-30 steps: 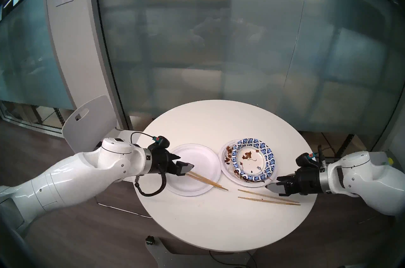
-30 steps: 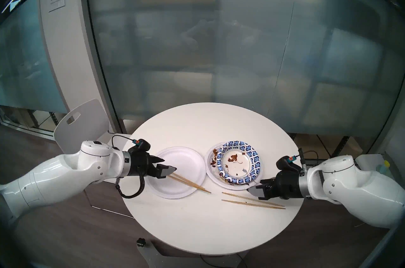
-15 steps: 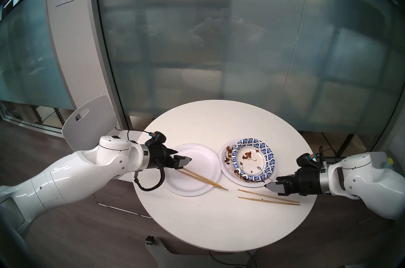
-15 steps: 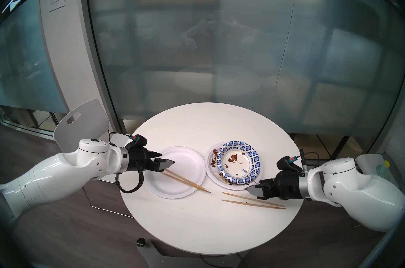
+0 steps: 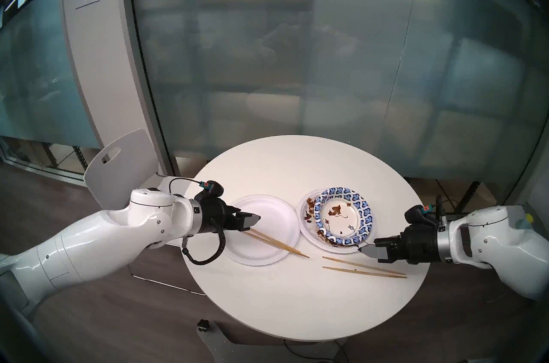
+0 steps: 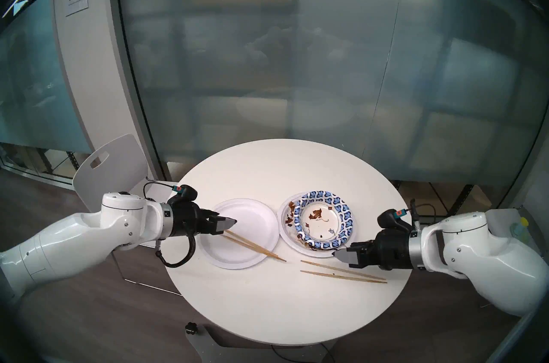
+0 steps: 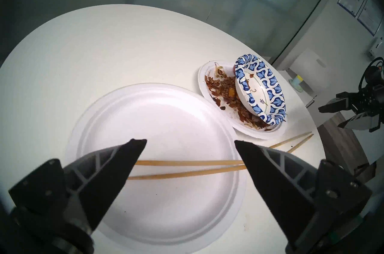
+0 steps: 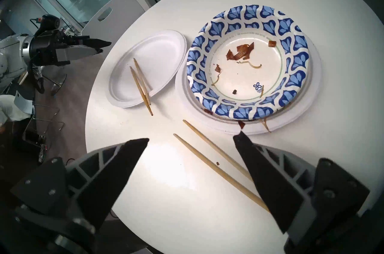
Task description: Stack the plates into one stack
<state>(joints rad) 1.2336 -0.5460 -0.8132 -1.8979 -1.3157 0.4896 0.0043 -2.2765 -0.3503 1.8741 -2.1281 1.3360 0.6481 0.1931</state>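
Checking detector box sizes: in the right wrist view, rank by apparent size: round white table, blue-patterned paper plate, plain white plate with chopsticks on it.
1. Round white table.
2. Blue-patterned paper plate, nearer the camera.
3. Plain white plate with chopsticks on it, farther off, so truly perhaps no smaller.
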